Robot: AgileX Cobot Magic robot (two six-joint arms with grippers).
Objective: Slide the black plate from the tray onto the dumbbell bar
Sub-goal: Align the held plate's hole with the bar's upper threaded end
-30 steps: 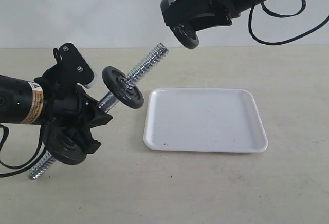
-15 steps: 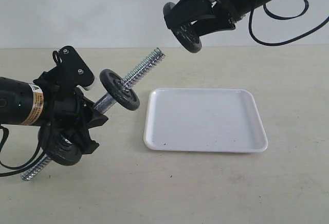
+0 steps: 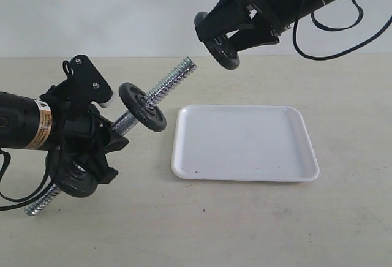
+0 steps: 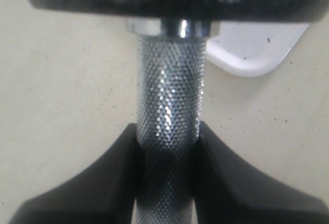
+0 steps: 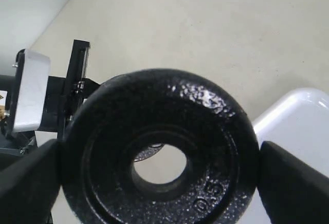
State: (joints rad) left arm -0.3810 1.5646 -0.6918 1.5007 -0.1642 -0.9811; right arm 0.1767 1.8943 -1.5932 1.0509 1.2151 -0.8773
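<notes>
My left gripper [image 3: 114, 133] [image 4: 168, 137] is shut on the knurled middle of the dumbbell bar [image 3: 165, 84] [image 4: 169, 95], which slants up to the right. One black disc [image 3: 143, 107] sits on the bar above the grip and another [image 3: 76, 180] below it. My right gripper [image 3: 228, 39] [image 5: 159, 175] holds the black plate [image 3: 222, 51] [image 5: 211, 126] by its rim, in the air up and to the right of the bar's threaded tip. Through the plate's hole the bar's end [image 5: 150, 154] shows. The white tray [image 3: 245, 169] [image 4: 252, 54] lies flat with nothing on it.
The beige tabletop [image 3: 245, 230] spreads around the tray. A black cable [image 3: 318, 49] loops below the right arm. In the right wrist view my left arm's wrist housing [image 5: 31, 98] shows beyond the plate.
The left arm shifted the bar a little down and left, then held still. The right gripper turned and lowered the plate slightly toward the bar's tip.
</notes>
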